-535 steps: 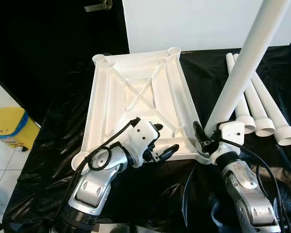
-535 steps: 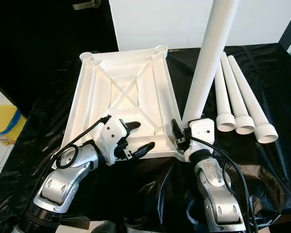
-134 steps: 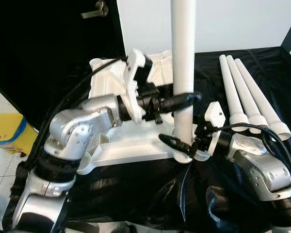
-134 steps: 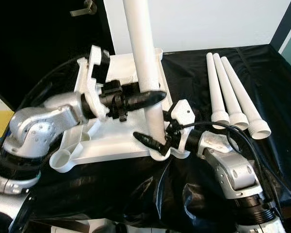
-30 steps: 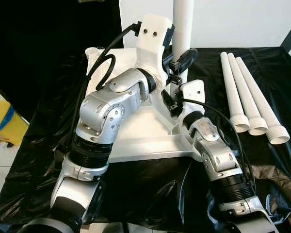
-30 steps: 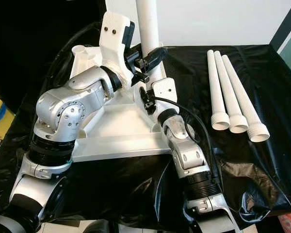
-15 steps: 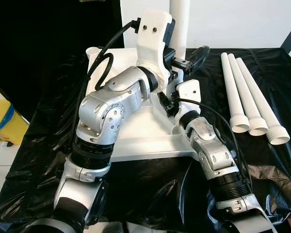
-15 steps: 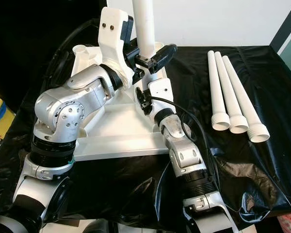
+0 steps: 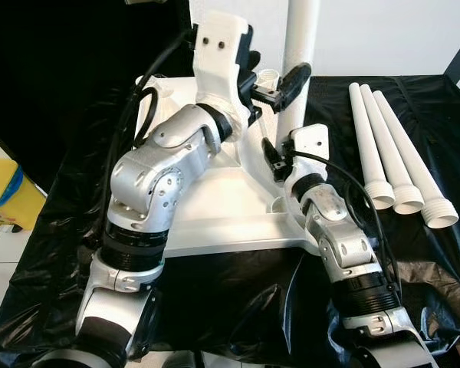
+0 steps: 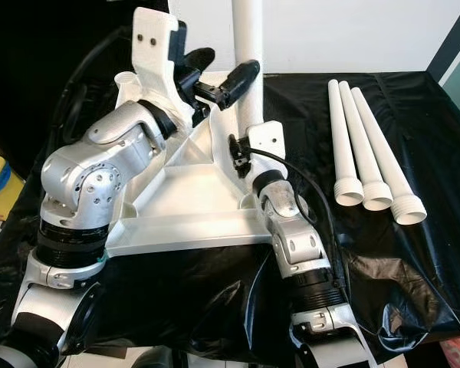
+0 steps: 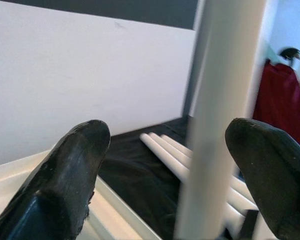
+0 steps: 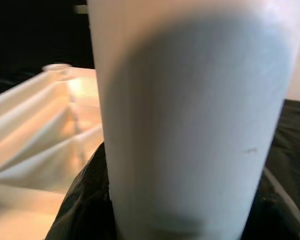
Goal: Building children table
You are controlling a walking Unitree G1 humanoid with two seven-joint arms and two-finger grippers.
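Nearest me is the black plastic sheet [image 9: 238, 299] over the work surface, w/ the white tabletop [image 9: 215, 230] lying upside down on it, ribs and corner sockets facing up so the legs can go in from above.

My right gripper [image 10: 241, 153] is raised above the near right part of the tabletop, reaching fwd along the tabletop edge. In the right wrist view the upright leg [image 12: 190, 120] sits right between my black fingers, pressed in on both sides, so I read that hand as clamped on the leg near its base. Makes sense: it holds the leg up in the air, not set in a socket. The thread isn't seated.

Higher up and a bit farther, my left gripper [image 9: 272, 80] is raised beside the same leg [image 9: 299, 46]. Fingers are spread wide, one on each side of the leg, and in the left wrist view there's clear daylight btwn the fingertip pads [image 11: 70, 170] and the white tube [image 11: 220, 115]. So left hand holds nothing, leg stands in its gap but apart from both pads. My guess: it has let go and is drawing away while the right carries the leg.

Farther off to my right, three spare legs [image 9: 391, 153] lie side by side on the sheet, threaded wide ends toward me, well apart from both hands. All four sockets look unfilled, and approx one leg of four in hand.
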